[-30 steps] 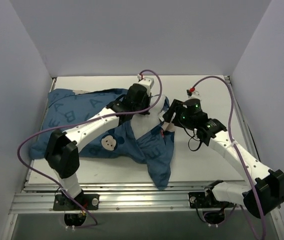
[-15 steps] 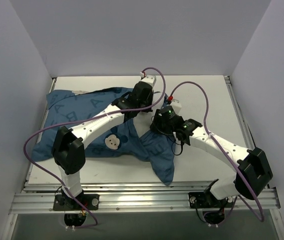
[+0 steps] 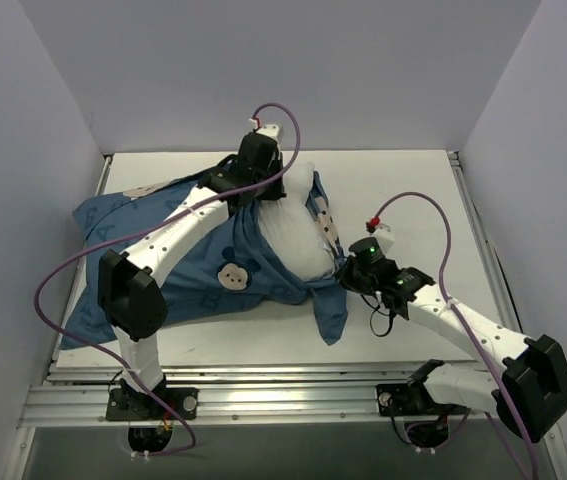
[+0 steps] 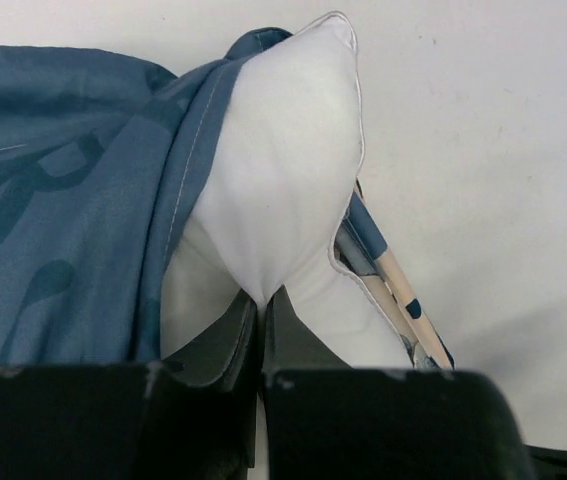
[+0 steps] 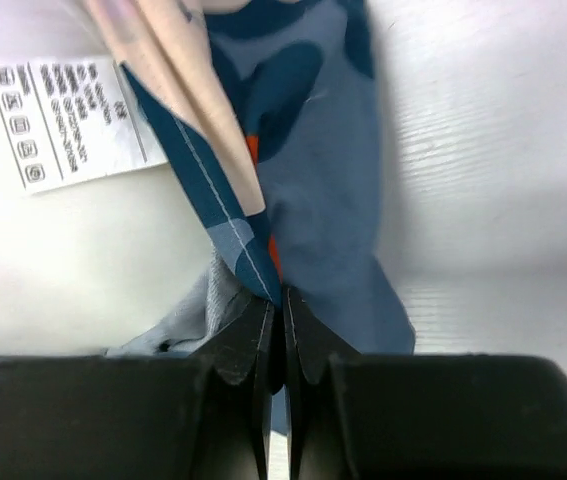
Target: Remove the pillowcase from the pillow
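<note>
— Where's the pillowcase (image 3: 163, 270) lying?

— Across the left half of the table (image 3: 413, 190). Its long axis runs from 9 o'clock to 3 o'clock. The closed end is out at 9 and the mouth faces 3. There's a cartoon face (image 3: 230, 275) printed near the middle.

— And the pillow (image 3: 298, 235)?

— On the same line. Its bare white end bulges out of the mouth, and one corner points toward 12 o'clock. I can't tell how far it reaches inside the cover.

— Does the left arm (image 3: 178, 235) reach over the cover?

— Yes, it goes diagonally from 7 o'clock up to that corner. The left jaws are pressed together on the white fabric just below the corner's tip, so they're clamped on the pillow. The wrist view shows the fabric puckered between them, with the blue hem folded back beside it.

— What's to the right of that?

— The cover's pale inner hem strip (image 3: 323, 215) lies against the pillow's 3 o'clock side. A blue flap (image 3: 331, 320) trails down toward 6.

— And the right arm (image 3: 463, 320)?

— It comes in low from 5 o'clock. The right jaws are closed tight on the pillowcase's edge at the mouth, just above that flap. Its wrist view shows the blue hem pinched between them, and a white care label (image 5: 58, 120) lies on the white surface beside it.

— Are the two grips touching?

— No. They're near each other, with the pillow's bare end between them.
</note>
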Available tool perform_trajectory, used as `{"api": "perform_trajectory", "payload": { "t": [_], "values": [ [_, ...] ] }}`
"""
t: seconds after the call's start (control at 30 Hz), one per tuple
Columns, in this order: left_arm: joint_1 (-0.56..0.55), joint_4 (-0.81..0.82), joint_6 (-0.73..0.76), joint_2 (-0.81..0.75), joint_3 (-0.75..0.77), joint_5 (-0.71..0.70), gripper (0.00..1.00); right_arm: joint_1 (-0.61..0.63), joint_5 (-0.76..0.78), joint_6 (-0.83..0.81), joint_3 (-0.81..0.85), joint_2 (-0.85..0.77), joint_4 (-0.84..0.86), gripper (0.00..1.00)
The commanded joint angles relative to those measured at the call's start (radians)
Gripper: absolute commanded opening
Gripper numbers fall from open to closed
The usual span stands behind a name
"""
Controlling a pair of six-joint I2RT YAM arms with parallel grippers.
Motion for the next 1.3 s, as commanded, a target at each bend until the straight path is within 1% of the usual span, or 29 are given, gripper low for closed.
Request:
{"api": "perform_trajectory", "payload": {
  "t": [0.0, 0.03, 0.07, 0.17, 0.2, 0.23, 0.27, 0.3, 0.37, 0.43, 0.47, 0.57, 0.63, 0.73, 0.77, 0.8, 0.87, 0.97, 1.0, 1.03, 1.07, 1.1, 1.13, 1.17, 1.23, 1.27],
  "values": [
    [0.071, -0.014, -0.026, -0.046, 0.113, 0.001, 0.02, -0.096, 0.002, -0.019, -0.076, -0.112, -0.119, 0.00],
    [0.099, -0.040, -0.043, -0.047, 0.125, 0.019, 0.02, -0.113, -0.018, -0.034, -0.090, -0.134, -0.121, 0.00],
    [0.111, -0.051, -0.054, -0.049, 0.148, 0.077, 0.02, -0.138, -0.029, -0.043, -0.101, -0.167, -0.112, 0.00],
    [0.139, -0.077, -0.077, -0.058, 0.179, 0.173, 0.02, -0.155, -0.087, -0.082, -0.147, -0.197, -0.074, 0.00],
    [0.139, -0.087, -0.075, -0.060, 0.199, 0.254, 0.02, -0.162, -0.116, -0.088, -0.174, -0.197, -0.017, 0.00],
    [0.139, -0.087, -0.080, -0.058, 0.205, 0.298, 0.02, -0.164, -0.196, -0.096, -0.193, -0.192, 0.020, 0.00],
    [0.139, -0.087, -0.086, -0.060, 0.208, 0.347, 0.02, -0.169, -0.240, -0.097, -0.213, -0.171, 0.070, 0.00],
    [0.141, -0.080, -0.092, -0.064, 0.208, 0.424, 0.02, -0.172, -0.283, -0.097, -0.236, -0.156, 0.185, 0.00],
    [0.163, -0.078, -0.097, -0.073, 0.208, 0.460, 0.02, -0.184, -0.340, -0.079, -0.280, -0.098, 0.250, 0.00],
    [0.197, -0.089, -0.098, -0.096, 0.212, 0.481, 0.02, -0.207, -0.353, -0.077, -0.296, -0.073, 0.249, 0.00],
    [0.240, -0.095, -0.098, -0.113, 0.212, 0.483, 0.02, -0.215, -0.347, -0.080, -0.311, -0.074, 0.231, 0.00],
    [0.300, -0.115, -0.092, -0.133, 0.216, 0.513, 0.02, -0.268, -0.347, -0.088, -0.354, -0.115, 0.215, 0.00],
    [0.320, -0.129, -0.077, -0.139, 0.221, 0.540, 0.02, -0.302, -0.399, -0.100, -0.371, -0.125, 0.238, 0.00],
    [0.299, -0.106, -0.090, -0.138, 0.204, 0.628, 0.02, -0.316, -0.498, -0.108, -0.379, -0.105, 0.351, 0.00],
    [0.285, -0.091, -0.091, -0.138, 0.177, 0.647, 0.02, -0.310, -0.524, -0.106, -0.376, -0.076, 0.428, 0.00],
    [0.267, -0.069, -0.069, -0.138, 0.169, 0.639, 0.02, -0.304, -0.543, -0.103, -0.364, -0.059, 0.460, 0.00],
    [0.196, -0.060, -0.039, -0.129, 0.164, 0.610, 0.02, -0.282, -0.557, -0.115, -0.331, 0.004, 0.512, 0.00],
    [0.112, -0.042, -0.009, -0.069, 0.216, 0.607, 0.02, -0.216, -0.534, -0.143, -0.232, 0.088, 0.523, 0.00],
    [0.095, -0.040, 0.000, -0.026, 0.260, 0.607, 0.02, -0.204, -0.525, -0.149, -0.209, 0.101, 0.511, 0.01],
    [0.079, -0.048, 0.029, -0.006, 0.285, 0.595, 0.02, -0.195, -0.514, -0.157, -0.177, 0.107, 0.494, 0.06],
    [0.055, -0.060, 0.044, 0.015, 0.308, 0.577, 0.03, -0.196, -0.473, -0.166, -0.167, 0.096, 0.444, 0.15],
    [0.046, -0.098, 0.061, 0.047, 0.332, 0.549, 0.05, -0.202, -0.441, -0.172, -0.159, 0.081, 0.404, 0.21],
    [0.041, -0.116, 0.090, 0.055, 0.363, 0.496, 0.09, -0.221, -0.410, -0.178, -0.153, 0.058, 0.364, 0.27],
    [0.038, -0.130, 0.100, 0.058, 0.369, 0.471, 0.11, -0.233, -0.355, -0.192, -0.150, -0.001, 0.268, 0.41],
    [0.033, -0.138, 0.113, 0.031, 0.338, 0.410, 0.17, -0.257, -0.287, -0.209, -0.140, -0.072, 0.163, 0.53],
    [0.032, -0.135, 0.116, 0.013, 0.318, 0.383, 0.29, -0.259, -0.249, -0.215, -0.121, -0.149, 0.049, 0.64]
  ]
}}
